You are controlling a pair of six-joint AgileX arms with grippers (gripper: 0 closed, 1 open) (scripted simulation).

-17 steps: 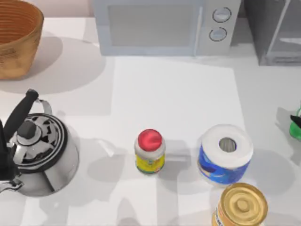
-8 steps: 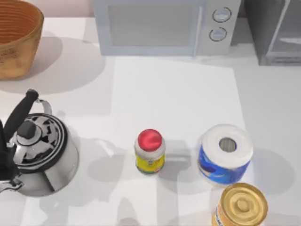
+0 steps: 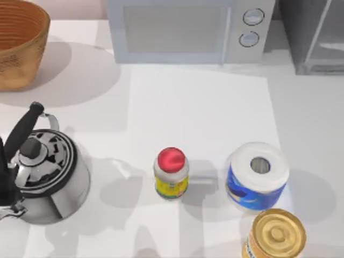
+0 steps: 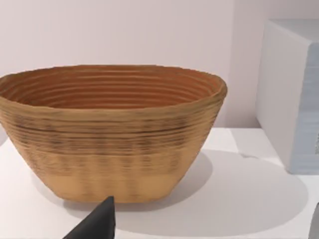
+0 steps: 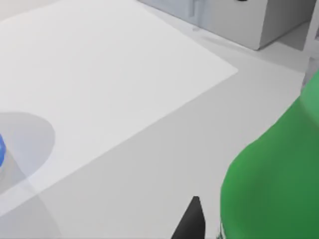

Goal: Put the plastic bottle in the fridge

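Observation:
The plastic bottle (image 5: 271, 179) is bright green and translucent and looms close in the right wrist view. My right gripper (image 5: 249, 226) is shut on it; one dark fingertip (image 5: 192, 221) shows beside it and the other is hidden behind the bottle. The bottle hangs above the bare table to the right of the white mat (image 5: 99, 74). The fridge (image 3: 312, 32) is the dark grey box with a pale framed door at the table's back right. My left gripper (image 4: 209, 229) is parked open at the left, facing the basket.
A white microwave (image 3: 183, 29) stands at the back centre. On the mat are a red-capped jar (image 3: 171, 173), a paper roll (image 3: 258, 174) and a gold-lidded can (image 3: 276, 234). A steel kettle (image 3: 45, 174) sits front left and a wicker basket (image 3: 19, 40) back left.
One second ago the green bottle and a dark gripper tip showed at the top view's right edge; they have since moved out past that edge. Nothing else has moved.

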